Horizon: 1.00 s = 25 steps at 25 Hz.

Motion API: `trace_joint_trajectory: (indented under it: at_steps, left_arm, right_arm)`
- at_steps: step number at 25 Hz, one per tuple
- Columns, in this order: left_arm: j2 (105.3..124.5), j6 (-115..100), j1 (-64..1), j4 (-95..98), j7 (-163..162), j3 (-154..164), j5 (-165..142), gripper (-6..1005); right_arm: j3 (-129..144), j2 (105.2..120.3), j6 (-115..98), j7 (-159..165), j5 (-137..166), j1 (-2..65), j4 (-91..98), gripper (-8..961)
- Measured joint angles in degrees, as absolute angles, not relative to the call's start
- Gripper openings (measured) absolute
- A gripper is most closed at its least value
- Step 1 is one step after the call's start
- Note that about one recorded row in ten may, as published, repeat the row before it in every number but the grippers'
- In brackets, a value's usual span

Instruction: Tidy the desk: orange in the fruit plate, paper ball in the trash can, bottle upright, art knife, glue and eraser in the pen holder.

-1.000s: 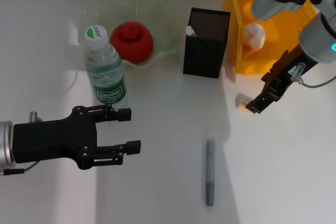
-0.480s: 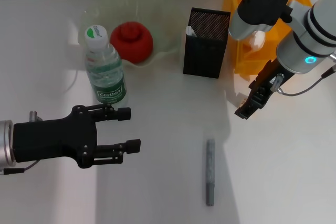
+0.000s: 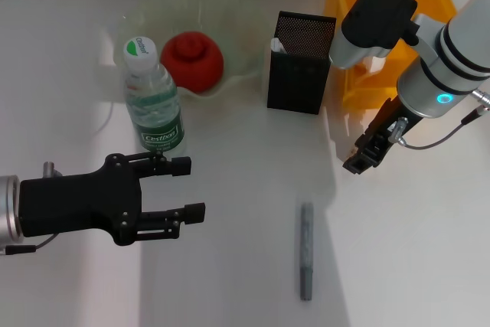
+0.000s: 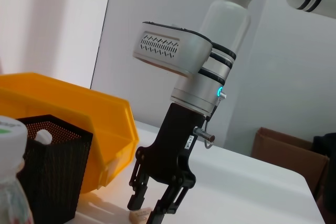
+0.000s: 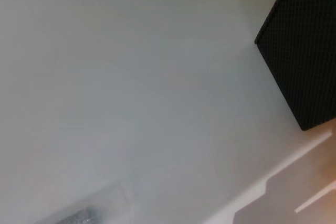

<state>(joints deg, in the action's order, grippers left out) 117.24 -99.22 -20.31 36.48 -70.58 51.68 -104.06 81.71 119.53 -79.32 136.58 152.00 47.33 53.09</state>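
While one orange (image 3: 192, 59) rests, two hands (image 3: 360, 160) hover

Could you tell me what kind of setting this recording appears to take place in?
Probably a lab or office test desk: a plain white table staged with a pen holder, a fruit plate and a trash can, with bare walls and a cardboard box behind.

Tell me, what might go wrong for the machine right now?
The right tool hangs over the small eraser with its fingers apart; a block that small could slip or get nudged aside as they close. The pen holder and the trash can stand close by, so the bulky right arm might bump them. The left tool waits open near the bottle.
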Motion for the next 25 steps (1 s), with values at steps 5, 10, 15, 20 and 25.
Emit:
trace_joint_trajectory:
  at_steps: [5,10,15,20,25]
  left_arm:
    - [117.24,-99.2,-20.3,36.5,-70.6,51.7,-104.1,755]
    - [117.34,-99.2,-20.3,36.5,-70.7,51.7,-104.1,755]
    - [117.60,-99.0,-20.3,36.5,-70.7,51.8,-104.1,755]
    - [117.67,-99.0,-20.3,36.5,-70.7,51.7,-104.1,754]
    - [117.69,-99.0,-20.2,36.5,-70.6,51.7,-104.1,755]
  right_arm:
    - [81.8,119.60,-78.7,136.6,152.0,47.4,52.3,446]
    - [81.9,119.62,-78.1,136.6,152.0,47.4,52.0,408]
    - [81.9,119.62,-77.5,136.6,152.0,47.3,52.0,369]
    - [81.9,119.62,-77.6,136.9,152.0,47.4,52.3,331]
    - [81.5,119.62,-79.1,137.3,152.0,46.8,54.7,253]
